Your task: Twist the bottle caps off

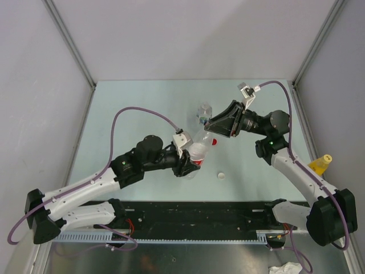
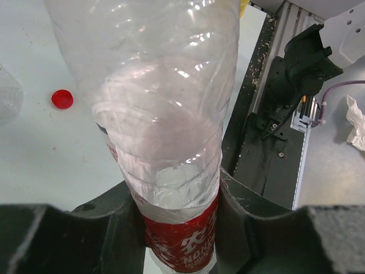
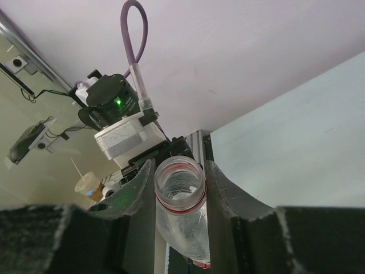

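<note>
The clear bottle with the red label [image 1: 197,153] is tilted above the table, and my left gripper [image 1: 191,164] is shut on its body at the label [image 2: 182,240]. Its neck [image 3: 179,182] is uncapped, with a red ring below the rim. My right gripper [image 1: 211,127] has its fingers [image 3: 219,188] pressed on both sides of that neck. The red cap [image 1: 214,141] [image 2: 62,99] lies on the table below the neck. A white cap [image 1: 220,174] lies nearer the front. The blue-green label bottle [image 1: 203,113] stands behind, uncapped. The orange-yellow bottle [image 1: 321,164] stands at the right edge with its yellow cap on.
Grey walls [image 1: 68,40] close the table on three sides. A black rail [image 1: 194,220] with the arm bases runs along the near edge. A crumpled white tissue [image 1: 285,268] [image 2: 356,123] lies in front of it at the right.
</note>
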